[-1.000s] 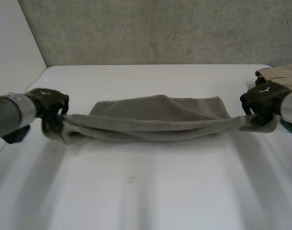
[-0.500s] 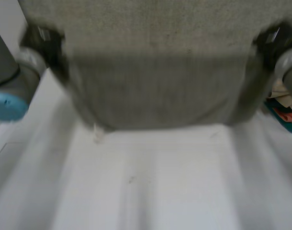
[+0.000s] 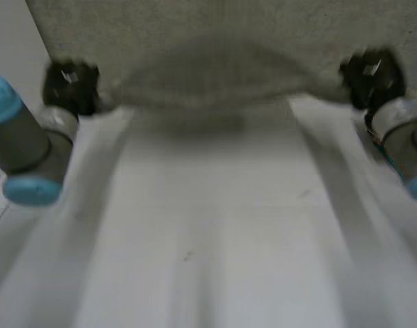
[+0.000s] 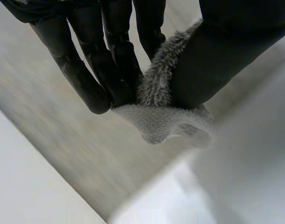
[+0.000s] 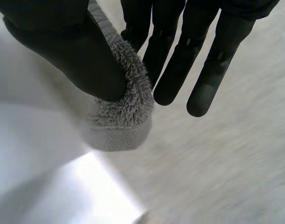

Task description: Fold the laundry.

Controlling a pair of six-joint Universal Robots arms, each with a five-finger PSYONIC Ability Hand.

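Two wrist views show left hand (image 4: pixel 115 60) and right hand (image 5: pixel 67 46) pinching towel (image 4: pixel 162 122) ends; head view shows it stretched.

Left hand (image 4: pixel 226 56), black: thumb on one side, straight fingers (image 4: pixel 93 70) on the other, pinching between them one corner of a grey terry towel (image 4: pixel 163 119). The towel's looped pile is squeezed up between thumb and fingers, and its flat-woven hem bulges out just past the fingertips in a rounded fold. Behind it: a mottled grey surface (image 4: pixel 63 140) and a white table (image 4: pixel 254 177), both blurred.
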